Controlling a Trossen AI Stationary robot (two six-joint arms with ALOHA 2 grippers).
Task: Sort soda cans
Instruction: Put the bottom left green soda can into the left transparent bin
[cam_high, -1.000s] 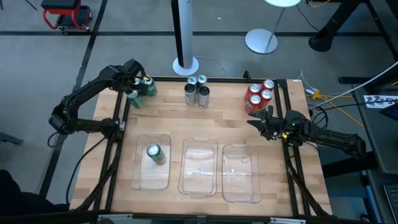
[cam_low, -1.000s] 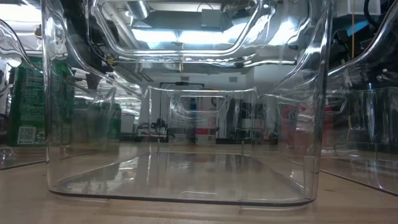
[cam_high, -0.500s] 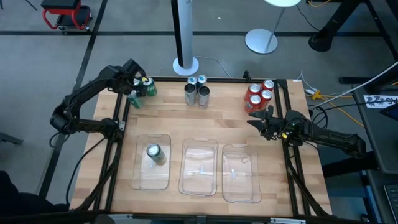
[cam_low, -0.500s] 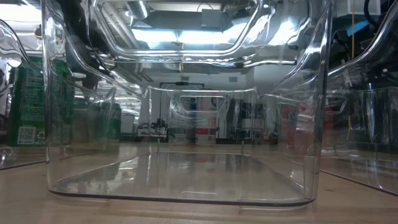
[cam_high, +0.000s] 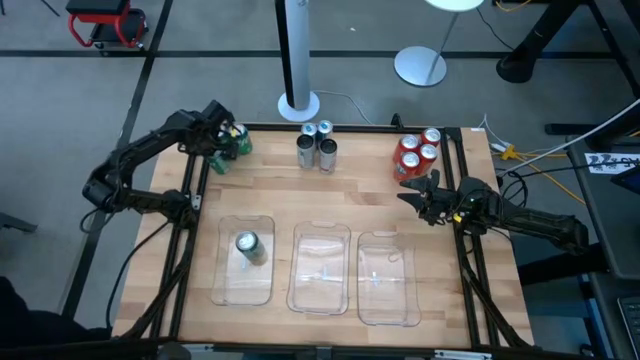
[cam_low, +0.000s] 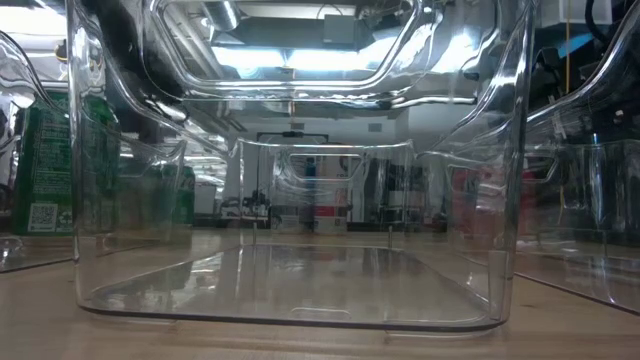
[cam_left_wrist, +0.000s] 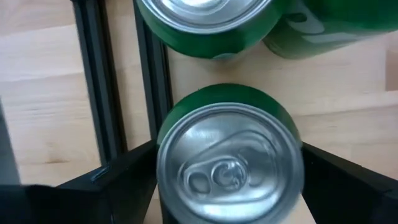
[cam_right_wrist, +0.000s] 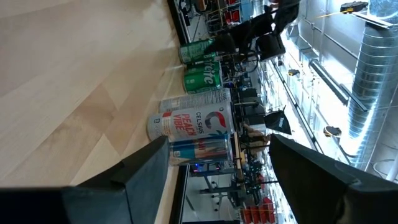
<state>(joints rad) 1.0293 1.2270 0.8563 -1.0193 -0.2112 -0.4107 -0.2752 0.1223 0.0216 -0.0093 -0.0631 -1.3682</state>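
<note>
Up at the desk's (cam_high: 330, 190) far left corner, the left pincer (cam_high: 226, 140) stands spread wide around a green can (cam_left_wrist: 229, 163), fingers flanking it, two more green cans (cam_left_wrist: 205, 25) just beyond. Meanwhile the right pincer (cam_high: 412, 193) hovers parted and empty near the red cans (cam_high: 418, 151). Silver cans (cam_high: 316, 146) stand mid-back; one green can (cam_high: 247, 245) sits in the left tray (cam_high: 225, 290).

My left gripper (cam_high: 222, 137) now sits a touch lower at the table's far left corner, over the cluster of small green cylindrical soda cans (cam_high: 237, 141) with silver tops, and my left arm's elbow has swung slightly outward with it. In the wrist view my two dark fingers (cam_left_wrist: 121, 186) stand on either side of the silver top of one upright green can (cam_left_wrist: 229, 163), spread wide around it.
</note>
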